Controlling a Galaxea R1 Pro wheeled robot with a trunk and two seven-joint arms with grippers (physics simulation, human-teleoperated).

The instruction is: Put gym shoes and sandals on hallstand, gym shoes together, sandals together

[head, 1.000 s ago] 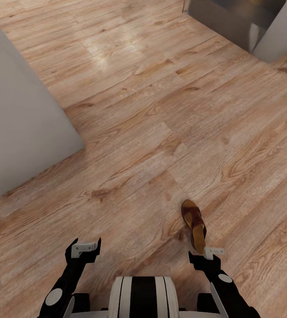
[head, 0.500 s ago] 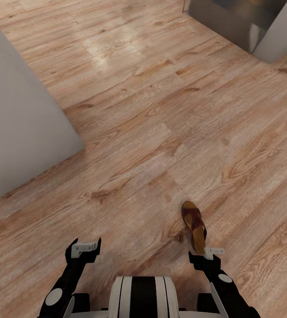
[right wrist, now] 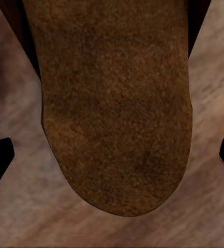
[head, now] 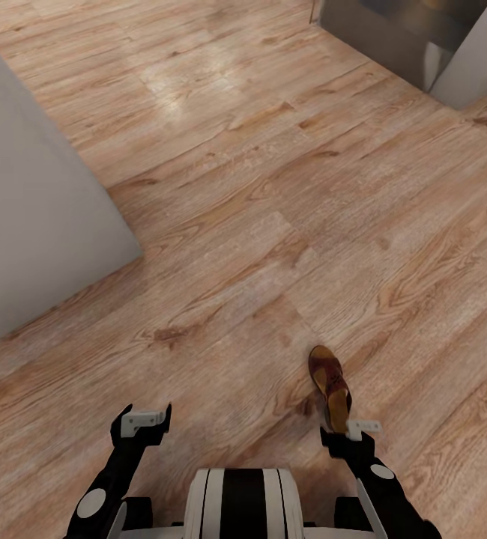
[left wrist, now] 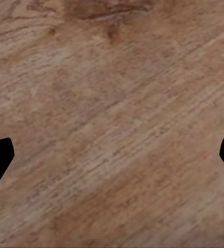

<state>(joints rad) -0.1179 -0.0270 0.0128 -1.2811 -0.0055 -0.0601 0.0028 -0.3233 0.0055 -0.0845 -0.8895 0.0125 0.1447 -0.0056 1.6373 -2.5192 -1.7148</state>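
Right tool lines up over a sandal on the corridor floor

One sandal (head: 331, 387) lies on the corridor floor (head: 258, 224), heel end just beside the right tool (head: 352, 429), which hangs above the heel with fingers spread wide. The left tool (head: 144, 421) is spread too, well apart from the sandal, over bare planks. Best move, I'd say: drop straight down and pinch across the heel. The other sandal and the gym shoes are out of view; the sandal's toe strap is cut off in the right wrist view.

Head camera downward; right wrist close above sandal (right wrist: 114, 103).
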